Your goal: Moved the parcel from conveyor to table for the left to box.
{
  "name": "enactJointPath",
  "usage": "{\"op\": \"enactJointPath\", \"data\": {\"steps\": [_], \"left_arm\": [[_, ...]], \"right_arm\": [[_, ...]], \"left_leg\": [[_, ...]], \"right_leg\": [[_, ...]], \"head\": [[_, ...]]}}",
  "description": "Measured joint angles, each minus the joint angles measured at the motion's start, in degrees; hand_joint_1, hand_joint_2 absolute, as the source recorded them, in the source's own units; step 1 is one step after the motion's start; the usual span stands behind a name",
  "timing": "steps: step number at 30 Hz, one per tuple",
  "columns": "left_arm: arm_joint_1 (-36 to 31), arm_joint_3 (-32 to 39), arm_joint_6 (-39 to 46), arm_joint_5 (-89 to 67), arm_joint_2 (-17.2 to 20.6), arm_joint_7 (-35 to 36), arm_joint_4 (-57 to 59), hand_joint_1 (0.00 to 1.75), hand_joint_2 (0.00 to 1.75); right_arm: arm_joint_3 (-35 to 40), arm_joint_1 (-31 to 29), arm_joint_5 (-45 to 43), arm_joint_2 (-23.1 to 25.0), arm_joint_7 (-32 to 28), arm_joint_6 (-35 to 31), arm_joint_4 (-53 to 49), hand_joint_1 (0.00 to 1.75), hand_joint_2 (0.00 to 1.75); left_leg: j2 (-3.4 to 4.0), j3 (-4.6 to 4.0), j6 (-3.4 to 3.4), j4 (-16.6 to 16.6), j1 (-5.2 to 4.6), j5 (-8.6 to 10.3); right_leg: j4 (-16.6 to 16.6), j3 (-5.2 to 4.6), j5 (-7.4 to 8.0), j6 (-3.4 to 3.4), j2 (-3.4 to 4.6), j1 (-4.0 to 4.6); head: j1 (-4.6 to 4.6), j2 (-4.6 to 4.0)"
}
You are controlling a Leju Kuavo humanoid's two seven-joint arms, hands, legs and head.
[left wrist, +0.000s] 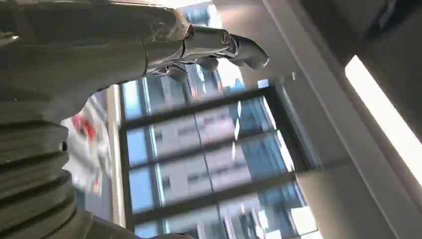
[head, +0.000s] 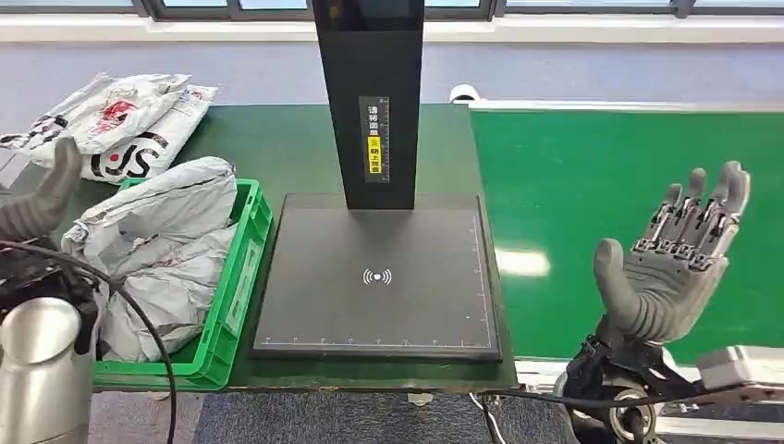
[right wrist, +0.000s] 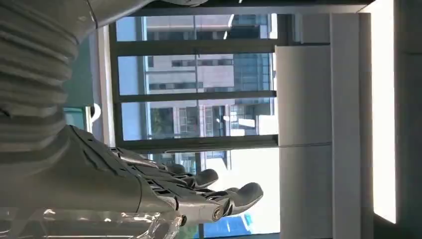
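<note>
The right hand (head: pixel 679 254) is raised palm-up over the near edge of the green conveyor (head: pixel 638 176), its fingers spread wide and nothing held. The left hand (head: pixel 42 199) is lifted beside the green box (head: pixel 242 268), also empty with fingers apart as far as can be judged. No parcel is seen on the belt; grey poly-bag parcels (head: pixel 157 250) are heaped in the box, and more parcels (head: pixel 116 125) lie on the desk (head: pixel 277 143) behind it. Between box and belt sits a black scanner plate (head: pixel 379 277). Such bags are judged light, soft, crumpling and slick, so a grip is best taken across the filled middle, not a loose edge.
</note>
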Motion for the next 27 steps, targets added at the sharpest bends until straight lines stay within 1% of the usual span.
{"op": "enactJointPath", "data": {"steps": [4, 6, 10, 15, 18, 20, 27], "left_arm": [[0.75, -6.62, -5.39, 9.2, -2.25, -2.03, -0.09, 0.0, 1.75], [1.14, -10.47, -6.42, 12.39, -4.04, -3.3, 0.58, 0.0, 1.75], [1.13, -15.12, -7.78, 17.04, -6.49, -4.22, 2.19, 0.0, 1.75], [1.16, -21.51, -10.94, 22.32, -10.81, -3.85, 4.91, 0.0, 1.75], [1.59, -23.97, -13.42, 24.8, -14.56, -3.26, 6.6, 0.0, 1.75], [2.17, -25.69, -13.68, 25.02, -16.04, -3.19, 7.47, 0.0, 1.75], [2.35, -27.37, -13.83, 25.1, -18.38, -3.21, 9.4, 0.0, 1.75]], "right_arm": [[0.61, -0.85, -0.13, 0.0, 0.59, 1.16, 0.89, 0.0, 1.75], [1.26, -1.46, -0.15, 0.0, 1.03, 1.44, 1.62, 0.0, 1.75], [2.03, -1.77, -0.15, 0.0, 1.44, 1.62, 2.56, 0.0, 1.75], [3.04, -1.92, -0.13, 0.0, 2.56, 1.79, 3.89, 0.0, 1.75], [3.32, -1.33, 0.02, 0.0, 3.39, 1.81, 4.68, 0.0, 1.75], [3.37, -0.74, 0.11, 0.0, 3.39, 1.81, 5.11, 0.0, 1.75], [3.39, 0.11, 0.33, 0.0, 3.37, 1.81, 6.08, 0.0, 1.75]], "left_leg": [[0.0, 0.0, 0.01, 0.0, -0.05, 0.0], [0.0, 0.0, 0.01, 0.0, -0.05, 0.0], [0.0, 0.0, 0.01, 0.01, -0.05, -0.01], [-0.04, -0.03, 0.01, 0.01, -0.04, 0.0], [-0.04, -0.04, 0.08, 0.01, -0.08, -0.05], [-0.03, -0.05, 0.11, 0.01, -0.11, -0.07], [-0.02, -0.04, 0.11, 0.0, -0.1, -0.07]], "right_leg": [[-0.01, -0.01, 0.01, 0.02, 0.0, -0.05], [-0.01, -0.01, 0.01, 0.02, -0.01, -0.05], [-0.01, -0.02, 0.02, 0.03, 0.0, -0.06], [-0.01, -0.02, 0.01, 0.03, -0.01, -0.07], [-0.02, -0.01, 0.0, 0.05, -0.06, -0.07], [-0.02, -0.03, 0.0, 0.05, -0.05, -0.07], [-0.02, -0.04, 0.0, 0.05, -0.05, -0.06]], "head": [[0.02, -0.02], [0.02, 0.0], [0.02, 0.0], [0.02, 0.0], [0.02, -0.02], [0.02, 0.0], [0.02, 0.0]]}}
